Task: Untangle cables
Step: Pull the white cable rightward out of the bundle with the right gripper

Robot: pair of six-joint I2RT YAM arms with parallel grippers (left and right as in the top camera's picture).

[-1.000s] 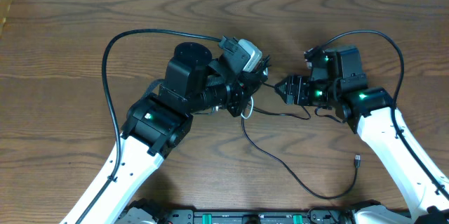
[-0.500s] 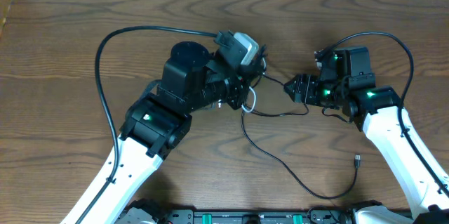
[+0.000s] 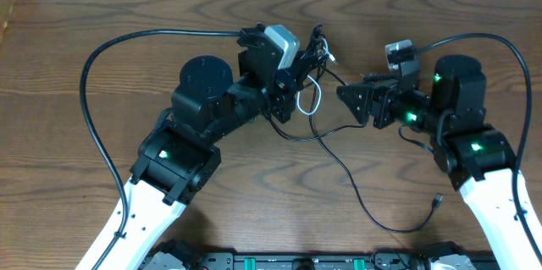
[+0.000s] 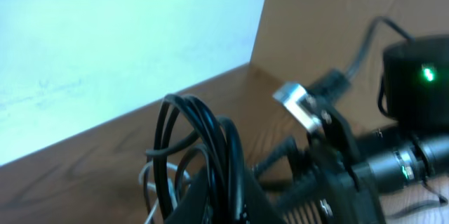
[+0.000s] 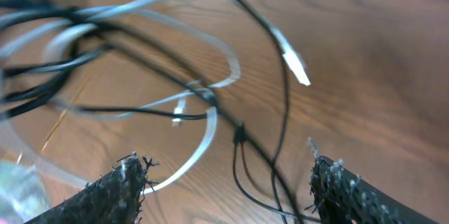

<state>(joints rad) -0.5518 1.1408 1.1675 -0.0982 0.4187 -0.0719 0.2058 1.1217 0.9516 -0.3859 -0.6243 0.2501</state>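
Our left gripper (image 3: pixel 306 57) is clamped on the knot of the cables (image 3: pixel 312 94), held up just above table centre. Our right gripper (image 3: pixel 347 101) hovers at its 3 o'clock, fingers apart. We should pinch only 1 black strand (image 5: pixel 285 119), then draw toward 3 o'clock, where the table (image 3: pixel 508 16) is bare. The 12 o'clock edge sits close.

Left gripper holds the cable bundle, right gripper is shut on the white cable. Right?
No: the right gripper is open, fingers wide apart, per the right wrist view. And the left gripper does hold the cable bundle.
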